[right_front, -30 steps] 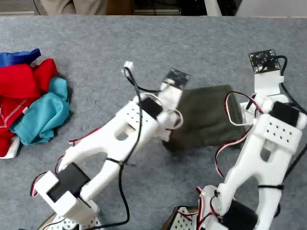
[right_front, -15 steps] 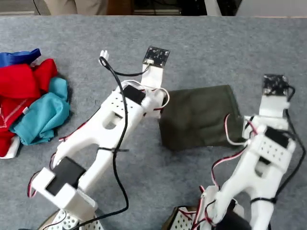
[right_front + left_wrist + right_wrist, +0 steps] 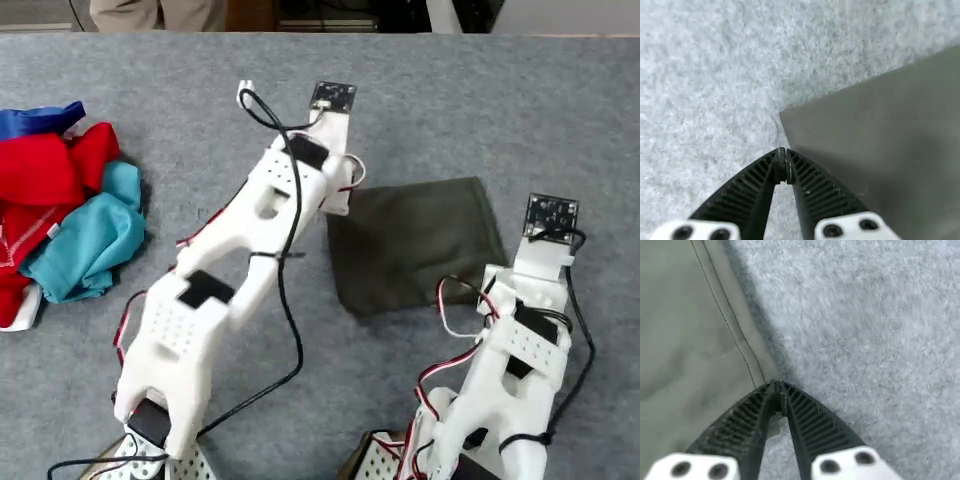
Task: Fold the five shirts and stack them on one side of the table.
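1. On a grey felt-covered table (image 3: 500, 110), a folded olive-green shirt (image 3: 415, 245) lies flat just right of centre, between two white robot arms.
2. The left arm (image 3: 270, 200) stretches across the table to the shirt's far-left corner. Its wrist view shows the left gripper (image 3: 781, 165) with black ribbed fingers (image 3: 750, 192) pressed together. The tips sit just beside that corner, over bare felt, with nothing between them.
3. The right arm (image 3: 520, 340) stands at the shirt's near-right side. The right gripper (image 3: 778, 392) also has its fingers pressed together. The tips hang over the stitched hem (image 3: 742, 340), where fabric meets felt, and it cannot be told whether they touch the cloth.
4. Well apart, at the table's left edge, unfolded garments lie heaped together. A red shirt (image 3: 45, 175) is in the middle, a teal shirt (image 3: 85, 240) lies against its near side, and a blue shirt (image 3: 40, 118) sits at the far end.
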Controlling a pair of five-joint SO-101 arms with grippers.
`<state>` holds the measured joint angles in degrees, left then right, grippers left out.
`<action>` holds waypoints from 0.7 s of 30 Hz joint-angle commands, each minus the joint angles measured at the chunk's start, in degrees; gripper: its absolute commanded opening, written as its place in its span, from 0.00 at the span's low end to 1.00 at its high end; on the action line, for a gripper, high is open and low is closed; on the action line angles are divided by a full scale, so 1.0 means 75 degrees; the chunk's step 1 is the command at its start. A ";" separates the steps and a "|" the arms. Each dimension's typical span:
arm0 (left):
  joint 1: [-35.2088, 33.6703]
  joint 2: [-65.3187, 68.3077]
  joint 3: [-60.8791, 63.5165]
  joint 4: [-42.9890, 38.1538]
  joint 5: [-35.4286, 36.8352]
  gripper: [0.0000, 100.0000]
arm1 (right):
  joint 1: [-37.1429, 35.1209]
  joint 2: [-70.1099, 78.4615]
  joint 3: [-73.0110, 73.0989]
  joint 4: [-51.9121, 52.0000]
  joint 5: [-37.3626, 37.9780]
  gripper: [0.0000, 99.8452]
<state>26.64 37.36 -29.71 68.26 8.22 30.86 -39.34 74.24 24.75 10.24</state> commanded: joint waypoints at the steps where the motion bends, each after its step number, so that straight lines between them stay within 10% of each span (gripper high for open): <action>1: -0.0082 0.0463 -0.1500 0.0551 0.0094 0.02 | -0.0123 -0.0135 0.0018 -0.0246 -0.0082 0.01; 21: -0.0258 0.2479 -0.4009 0.1266 0.1137 0.02 | -0.0264 0.1541 -0.0979 -0.0188 -0.0047 0.01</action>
<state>23.74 55.38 -57.14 77.14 13.23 30.77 -29.05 70.99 21.49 10.24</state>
